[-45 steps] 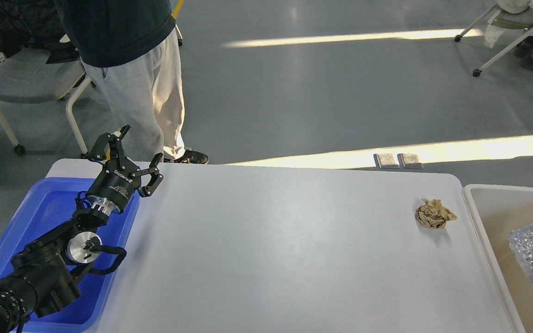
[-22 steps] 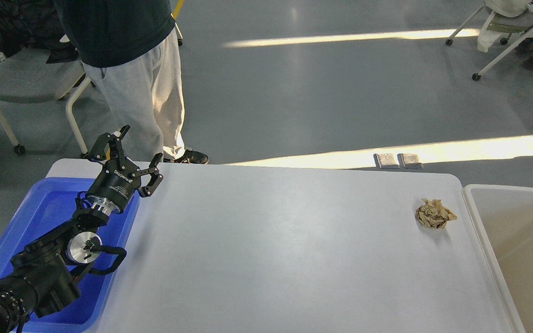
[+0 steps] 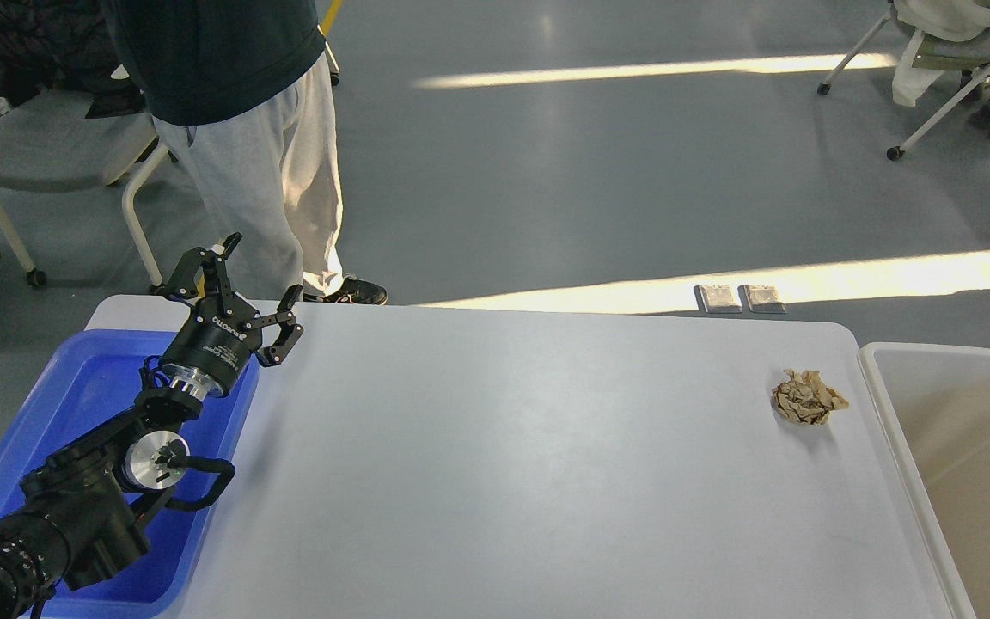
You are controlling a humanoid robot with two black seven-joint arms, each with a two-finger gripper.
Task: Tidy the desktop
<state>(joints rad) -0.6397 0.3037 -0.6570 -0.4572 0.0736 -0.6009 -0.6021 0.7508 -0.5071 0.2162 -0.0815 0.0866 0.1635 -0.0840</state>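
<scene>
1. Desktop (image 3: 495,464): wide white top filling the middle of the head view, rounded corners. Nearly bare; one item left on it. Far edge drops to grey floor; a person (image 3: 237,129) stands just beyond the far-left corner.
2. Blue tub (image 3: 74,404): sits over the left end of the top. My left arm crosses above it.
3. Off-white bin (image 3: 959,481): just beside the right edge of the top; what shows of its inside looks empty.
4. Left gripper (image 3: 247,273): raised above the far-left corner, fingers spread wide, nothing between them. Right gripper not in view.
5. Crumpled brown paper (image 3: 807,397): lies near the far-right corner, close to the bin's rim, not touching it.
6. Step in hand, as I judge: last pickup not yet begun. Paper is well apart from the left gripper; the right arm seems better placed.
7. Room: open surface all round the paper; short, unobstructed path to the bin. Watch the nearby right edge when closing on it.
</scene>
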